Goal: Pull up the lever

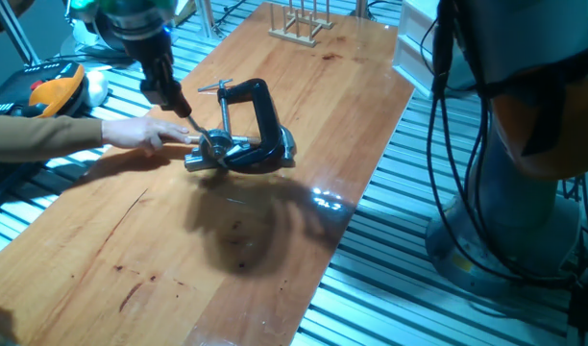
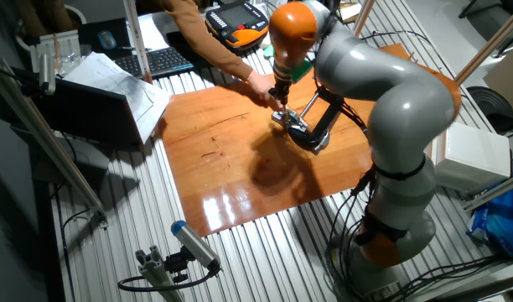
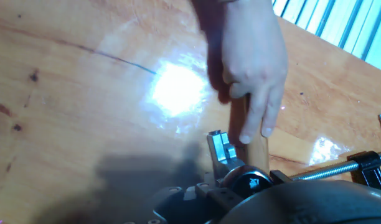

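The lever point(image 1: 199, 134) is a thin silver arm that rises up and to the left from a small silver hub point(image 1: 215, 152) beside the black C-clamp point(image 1: 260, 111). My gripper point(image 1: 179, 104) sits at the arm's upper end and looks shut on the knob, which the fingers hide. In the other fixed view my gripper point(image 2: 278, 94) is just above the clamp point(image 2: 315, 126). In the hand view the clamp's threaded rod point(image 3: 330, 170) runs to the right, and a dark blurred mass fills the bottom edge.
A person's hand point(image 1: 145, 133) reaches in from the left next to the hub and rests on a pale wooden handle point(image 3: 258, 149). A wooden rack point(image 1: 299, 24) stands at the table's far end. A teach pendant point(image 2: 235, 18) and keyboard point(image 2: 160, 60) lie off the table.
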Robot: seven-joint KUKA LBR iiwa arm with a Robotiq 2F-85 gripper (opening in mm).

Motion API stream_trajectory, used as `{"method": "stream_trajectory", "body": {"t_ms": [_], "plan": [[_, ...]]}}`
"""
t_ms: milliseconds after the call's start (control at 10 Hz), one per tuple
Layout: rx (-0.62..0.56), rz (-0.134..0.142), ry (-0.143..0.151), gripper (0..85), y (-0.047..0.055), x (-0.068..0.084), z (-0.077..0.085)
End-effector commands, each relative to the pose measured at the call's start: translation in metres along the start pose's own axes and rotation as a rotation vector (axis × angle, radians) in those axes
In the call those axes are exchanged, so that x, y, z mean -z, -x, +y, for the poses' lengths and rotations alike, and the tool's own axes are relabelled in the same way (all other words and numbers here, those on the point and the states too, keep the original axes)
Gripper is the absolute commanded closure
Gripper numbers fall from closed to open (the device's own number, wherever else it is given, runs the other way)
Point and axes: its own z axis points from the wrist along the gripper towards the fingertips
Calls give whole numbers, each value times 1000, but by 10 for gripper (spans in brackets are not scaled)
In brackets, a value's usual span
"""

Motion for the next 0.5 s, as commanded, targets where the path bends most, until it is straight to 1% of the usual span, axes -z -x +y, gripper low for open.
{"method": "stream_trajectory", "body": {"t_ms": [0,100,200,300,400], "plan": [[-1,1,12,850,-8,-7,-1],[-1,0,12,850,-11,-9,-1],[-1,-8,6,850,-13,-12,-1],[-1,-10,7,850,-13,-14,-2],[-3,9,31,850,-8,-11,-1]]}}
